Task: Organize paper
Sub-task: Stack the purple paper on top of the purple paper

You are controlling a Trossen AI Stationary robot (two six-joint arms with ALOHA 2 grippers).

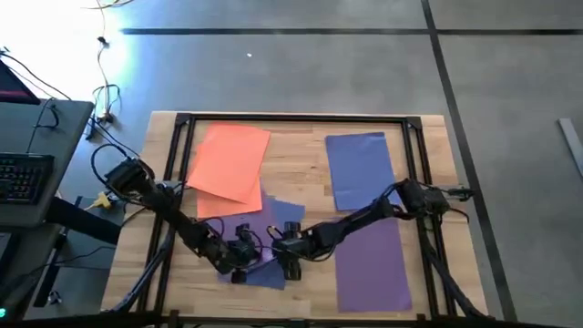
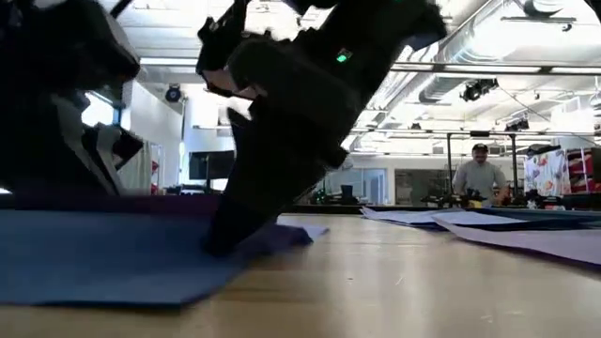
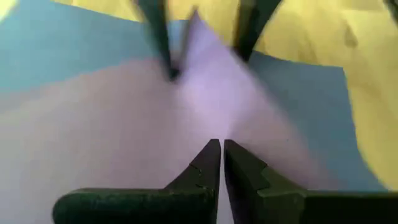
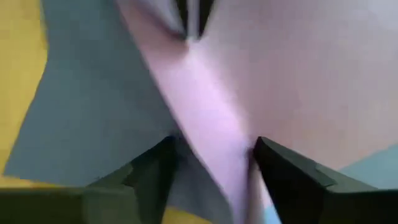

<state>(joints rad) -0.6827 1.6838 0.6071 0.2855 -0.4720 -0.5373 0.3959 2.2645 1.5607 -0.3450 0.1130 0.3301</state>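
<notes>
A loose pile of paper lies at the table's near middle: a purple sheet (image 1: 255,228) on top of blue sheets (image 1: 284,212). My left gripper (image 1: 239,264) is shut, its tips down on the purple sheet (image 3: 124,124). My right gripper (image 1: 290,255) is open just to its right. Its fingers stand on either side of a raised ridge (image 4: 211,106) in the purple sheet. Sorted paper lies flat on the table: orange sheets (image 1: 228,162) at the far left, blue sheets (image 1: 360,169) at the far right, and purple (image 1: 372,264) at the near right. My left gripper presses its shut fingertips (image 3: 211,155) down on the purple sheet's flat part (image 3: 186,134), coming from above at a slant. The sheet lies on the blue paper below. My right gripper has its open fingertips (image 4: 166,149) down on the pile. The purple ridge (image 4: 217,155) stands buckled up between them.
A black frame (image 1: 301,118) runs round the wooden table top. A desk with a keyboard (image 1: 23,178) stands off the left edge. A person (image 2: 481,174) stands far behind the table. Bare wood (image 1: 296,169) shows between the orange and blue stacks.
</notes>
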